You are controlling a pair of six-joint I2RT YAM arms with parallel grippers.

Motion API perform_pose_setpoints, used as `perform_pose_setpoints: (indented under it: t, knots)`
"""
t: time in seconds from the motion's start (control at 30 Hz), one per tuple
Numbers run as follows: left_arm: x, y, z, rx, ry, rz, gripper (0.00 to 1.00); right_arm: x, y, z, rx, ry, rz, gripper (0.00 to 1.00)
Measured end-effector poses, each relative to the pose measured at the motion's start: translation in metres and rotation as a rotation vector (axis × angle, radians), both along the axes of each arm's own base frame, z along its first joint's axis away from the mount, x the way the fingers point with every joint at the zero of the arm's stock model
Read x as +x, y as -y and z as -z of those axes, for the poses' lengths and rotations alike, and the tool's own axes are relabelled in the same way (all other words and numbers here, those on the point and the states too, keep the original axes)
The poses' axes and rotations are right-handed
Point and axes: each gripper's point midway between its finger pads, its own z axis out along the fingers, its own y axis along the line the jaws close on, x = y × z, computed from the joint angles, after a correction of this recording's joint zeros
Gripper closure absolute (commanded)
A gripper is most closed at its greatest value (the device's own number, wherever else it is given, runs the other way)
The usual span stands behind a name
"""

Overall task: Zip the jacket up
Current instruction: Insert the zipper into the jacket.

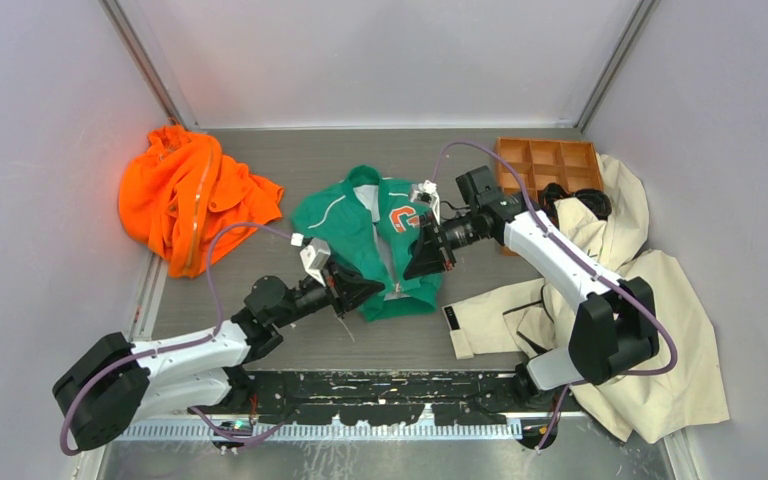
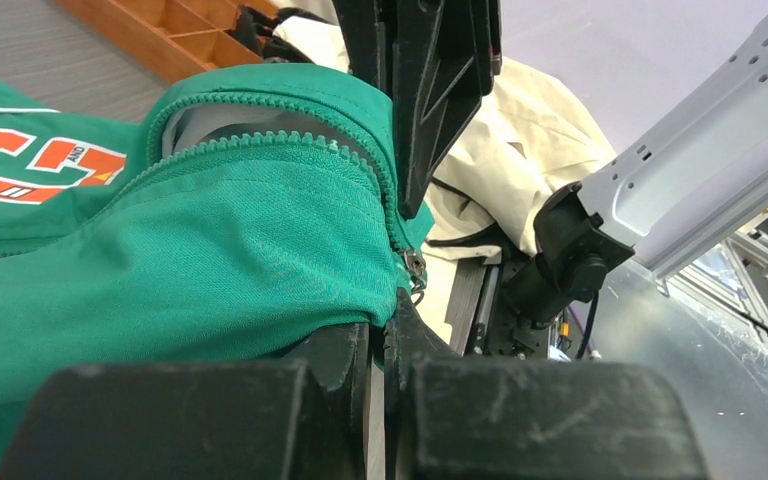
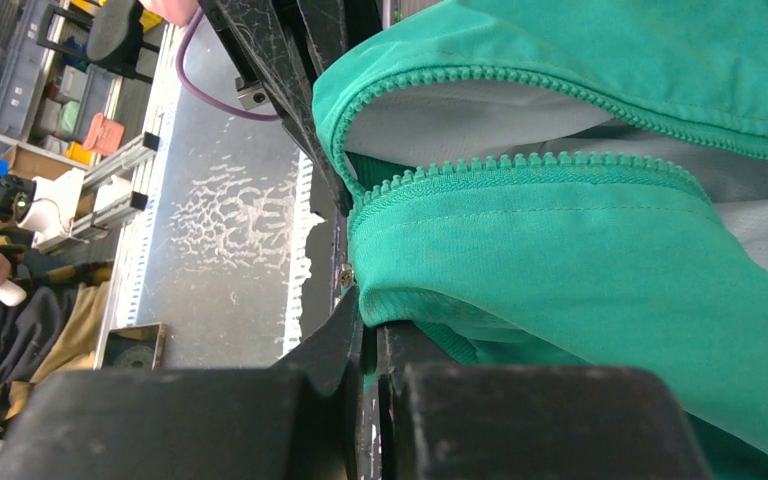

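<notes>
A: Since the tooth rows only meet down at the hem, how far along is this?

B: Early, I'd judge. The green track jacket (image 1: 345, 232) with the orange-and-white G patch lies front-up mid-way across the grey table (image 1: 290, 160), between the two arms. The small metal zipper slider (image 2: 413, 268) sits right at the bottom hem. Above it the green teeth spread apart and pale lining shows in the gap. So the bottom looks engaged, and the whole run up to the collar is left.

A: Claws?

B: The left gripper (image 1: 360, 290) is pinched tight on the jacket's hem, just beside the slider. The right gripper (image 1: 422, 262) is also clamped on green fabric at the hem, on the other side of the zip. The two grippers are nearly touching. I can't tell if either one has the slider's pull tab. It looks like fabric only.

A: Counts, quick.

B: One jacket, one slider, two tooth rows. Two arms, two grippers. Off-task there are three things:
- One bright orange garment (image 1: 185, 195), crumpled at the far left, well apart from the jacket.
- One cream coat (image 1: 650, 300), spread out on the right with the right arm passing over it.
- One orange-brown compartment tray (image 1: 545, 160) at the far right, with the coat touching its right edge.

A: Anything in the tray?

B: Can't tell, moving on.
</notes>
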Motion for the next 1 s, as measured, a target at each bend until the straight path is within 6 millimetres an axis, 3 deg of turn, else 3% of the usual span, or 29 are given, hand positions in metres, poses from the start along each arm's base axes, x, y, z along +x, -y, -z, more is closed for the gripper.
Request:
perform_pose_setpoints:
  t: [0.23,1.0]
  knots:
    - [0.000,-0.001,0.010,0.064,-0.005,0.000,1.00,-0.003,-0.004,0.000,-0.001,-0.007,-0.011,0.99]
    - [-0.007,0.006,0.015,0.120,-0.025,0.067,1.00,0.001,-0.013,0.010,-0.053,-0.024,0.034,0.99]
